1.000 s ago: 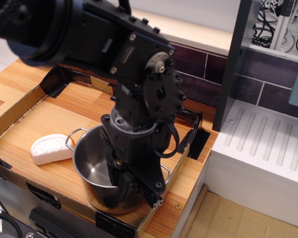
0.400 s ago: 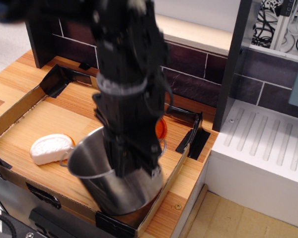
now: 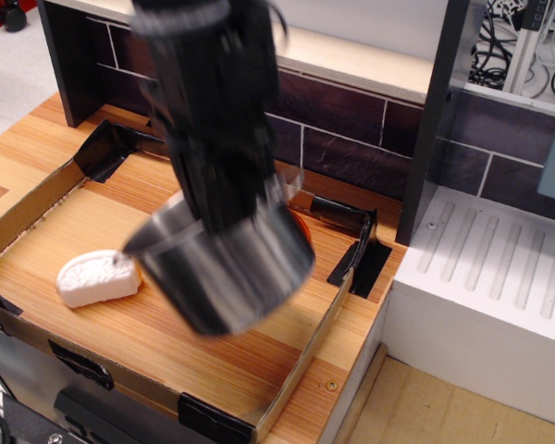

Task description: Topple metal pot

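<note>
Metal pot now lifted off the tray floor, tilted, blurred

Bare wooden floor beneath metal pot

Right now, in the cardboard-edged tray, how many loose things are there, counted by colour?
Silver: 1, the metal pot, tilted and motion-blurred under the arm
White: 1, the white oval piece
Orange: 1, an orange item barely showing behind the pot
Total: 3
</note>
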Robot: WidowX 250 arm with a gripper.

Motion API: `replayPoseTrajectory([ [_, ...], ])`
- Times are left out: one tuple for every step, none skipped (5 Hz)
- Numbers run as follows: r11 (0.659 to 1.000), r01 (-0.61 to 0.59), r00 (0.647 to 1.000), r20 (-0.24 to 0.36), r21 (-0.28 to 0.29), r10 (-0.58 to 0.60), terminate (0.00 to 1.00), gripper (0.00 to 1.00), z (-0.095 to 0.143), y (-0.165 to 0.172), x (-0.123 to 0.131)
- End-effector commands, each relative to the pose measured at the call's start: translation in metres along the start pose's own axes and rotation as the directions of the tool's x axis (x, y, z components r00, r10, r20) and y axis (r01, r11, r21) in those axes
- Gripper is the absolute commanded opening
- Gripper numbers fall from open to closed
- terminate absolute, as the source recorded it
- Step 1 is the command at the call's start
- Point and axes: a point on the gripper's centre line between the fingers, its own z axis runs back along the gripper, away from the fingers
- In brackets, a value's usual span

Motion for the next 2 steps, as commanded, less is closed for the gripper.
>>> replayPoseTrajectory([
  [0.994,-0.105,0.991,0.077,-0.037,0.108,0.00,0.00,0.038,0.067,-0.008],
  [0.984,-0.140,0.988,0.046,-0.114,0.146,0.00,0.00,0.034,0.102,-0.013],
])
